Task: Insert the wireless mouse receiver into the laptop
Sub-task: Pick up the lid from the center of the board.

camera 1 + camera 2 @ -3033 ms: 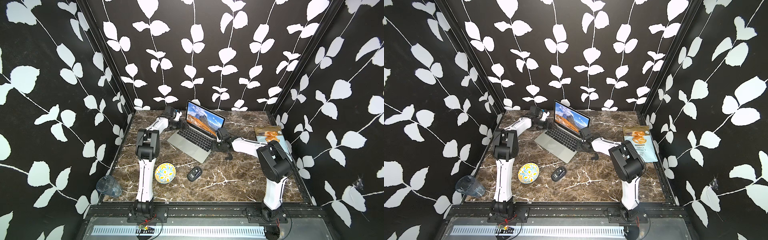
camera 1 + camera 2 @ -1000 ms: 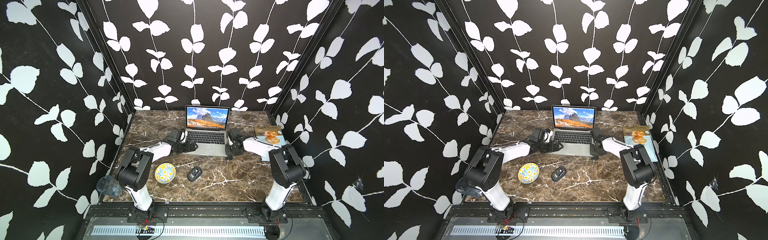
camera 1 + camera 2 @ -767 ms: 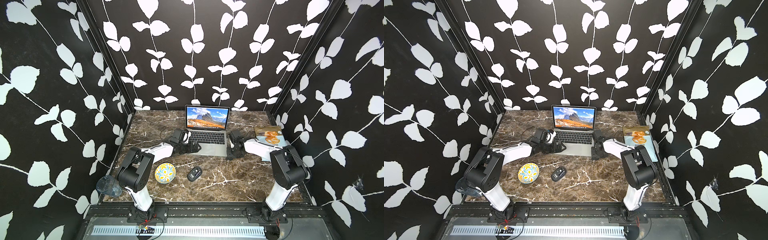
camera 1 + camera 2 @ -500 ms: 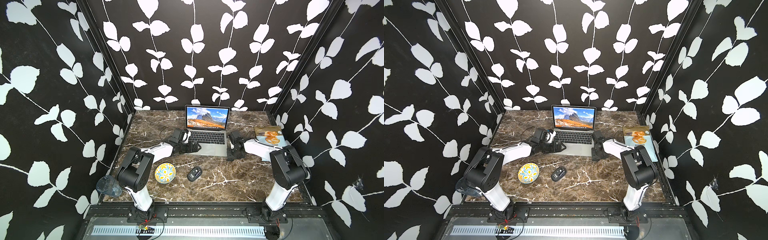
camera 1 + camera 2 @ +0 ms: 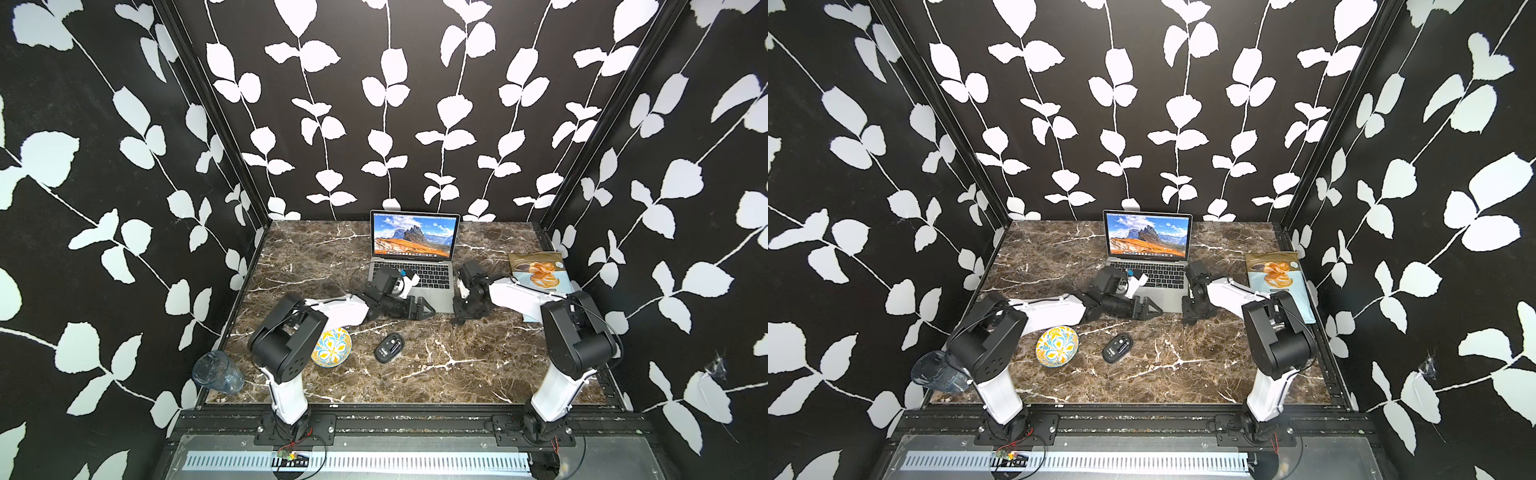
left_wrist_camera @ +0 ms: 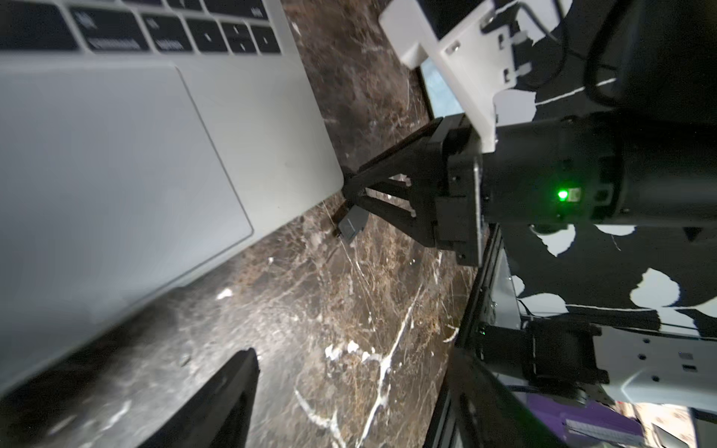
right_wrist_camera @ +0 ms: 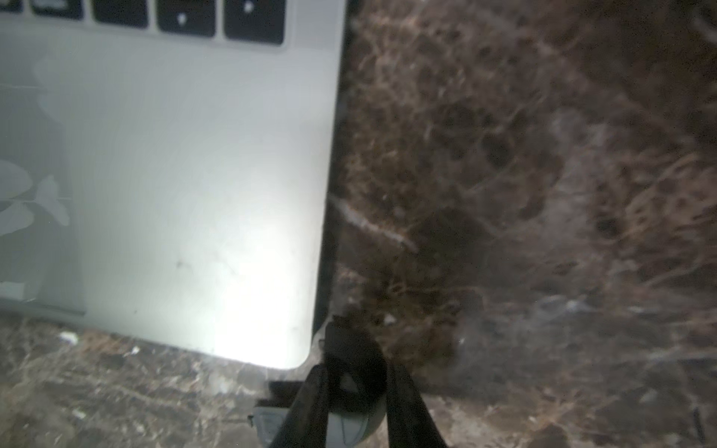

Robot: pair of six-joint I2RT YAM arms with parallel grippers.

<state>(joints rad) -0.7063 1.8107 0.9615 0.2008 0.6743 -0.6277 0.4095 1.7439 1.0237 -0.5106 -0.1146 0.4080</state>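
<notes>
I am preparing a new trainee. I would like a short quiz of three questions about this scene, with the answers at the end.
1. True or false: the mouse lies apart from the laptop, and no claw touches it.
2. Which one holds the small grey receiver? A) left claw B) right claw
3. Fill in: the painted bowl lies on the ___ arm's side of the mouse.
Key: 1 true; 2 B; 3 left.

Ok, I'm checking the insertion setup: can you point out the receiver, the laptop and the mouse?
receiver [image 6: 351,227]: left wrist view, on its grey body.
laptop [image 5: 434,275]: in a top view, on its keyboard.
mouse [image 5: 389,347]: in a top view, on its back.
</notes>
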